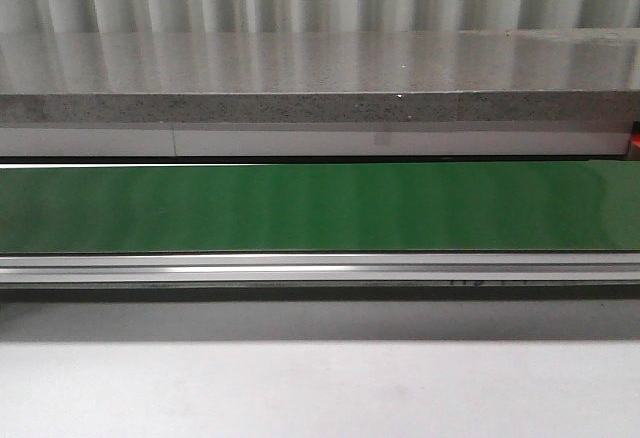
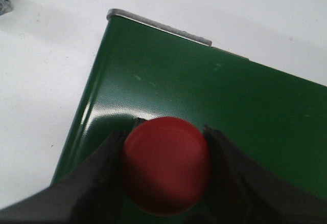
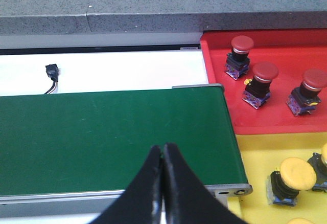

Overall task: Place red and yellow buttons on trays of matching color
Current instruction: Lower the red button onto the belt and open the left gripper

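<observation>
In the left wrist view my left gripper [image 2: 166,165] is shut on a red button [image 2: 166,163], whose round cap fills the gap between the black fingers above the green belt [image 2: 204,96]. My right gripper [image 3: 162,148] is shut with nothing in it, over the near edge of the green belt [image 3: 102,132]. In the right wrist view the red tray [image 3: 276,119] holds three red buttons [image 3: 240,55], [image 3: 260,83], [image 3: 306,91]. The yellow tray [image 3: 255,157] holds yellow buttons [image 3: 291,180], partly cut off by the frame. No gripper shows in the front view.
The green conveyor belt [image 1: 320,208] runs across the front view with a metal rail [image 1: 320,268] before it and a grey stone ledge [image 1: 320,78] behind. A small black connector [image 3: 52,73] lies on the white surface beyond the belt.
</observation>
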### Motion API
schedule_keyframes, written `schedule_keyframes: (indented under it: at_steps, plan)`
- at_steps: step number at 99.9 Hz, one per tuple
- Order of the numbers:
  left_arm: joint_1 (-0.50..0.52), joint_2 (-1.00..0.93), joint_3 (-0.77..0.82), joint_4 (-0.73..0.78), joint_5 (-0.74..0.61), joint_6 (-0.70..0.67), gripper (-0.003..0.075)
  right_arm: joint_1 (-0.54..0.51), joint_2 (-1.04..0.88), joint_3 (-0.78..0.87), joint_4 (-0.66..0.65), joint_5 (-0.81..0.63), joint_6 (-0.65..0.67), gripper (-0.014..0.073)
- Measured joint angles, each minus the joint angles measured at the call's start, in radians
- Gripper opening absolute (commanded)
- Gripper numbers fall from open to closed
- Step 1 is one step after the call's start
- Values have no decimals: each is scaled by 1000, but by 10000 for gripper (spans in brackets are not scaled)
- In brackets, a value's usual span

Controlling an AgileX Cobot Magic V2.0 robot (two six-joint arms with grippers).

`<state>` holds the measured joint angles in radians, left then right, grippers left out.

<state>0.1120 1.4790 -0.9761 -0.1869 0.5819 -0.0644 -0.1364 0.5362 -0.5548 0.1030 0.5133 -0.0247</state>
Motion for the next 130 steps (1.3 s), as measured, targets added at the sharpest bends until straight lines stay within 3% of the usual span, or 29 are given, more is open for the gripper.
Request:
schedule_keyframes:
  at_steps: [10, 18, 69, 94, 130]
  plan:
    - [0, 4, -4, 5, 17, 0, 597, 0, 0, 0, 0, 0, 0, -67]
    - [0, 8, -9, 5, 36, 0, 676, 0, 0, 0, 0, 0, 0, -67]
    - [-27, -171, -90, -80, 40, 131, 670, 0, 0, 0, 0, 0, 0, -67]
    - [99, -150, -97, -75, 17, 131, 670, 0, 0, 0, 0, 0, 0, -67]
    - [282, 74, -102, -88, -44, 131, 670, 0, 0, 0, 0, 0, 0, -67]
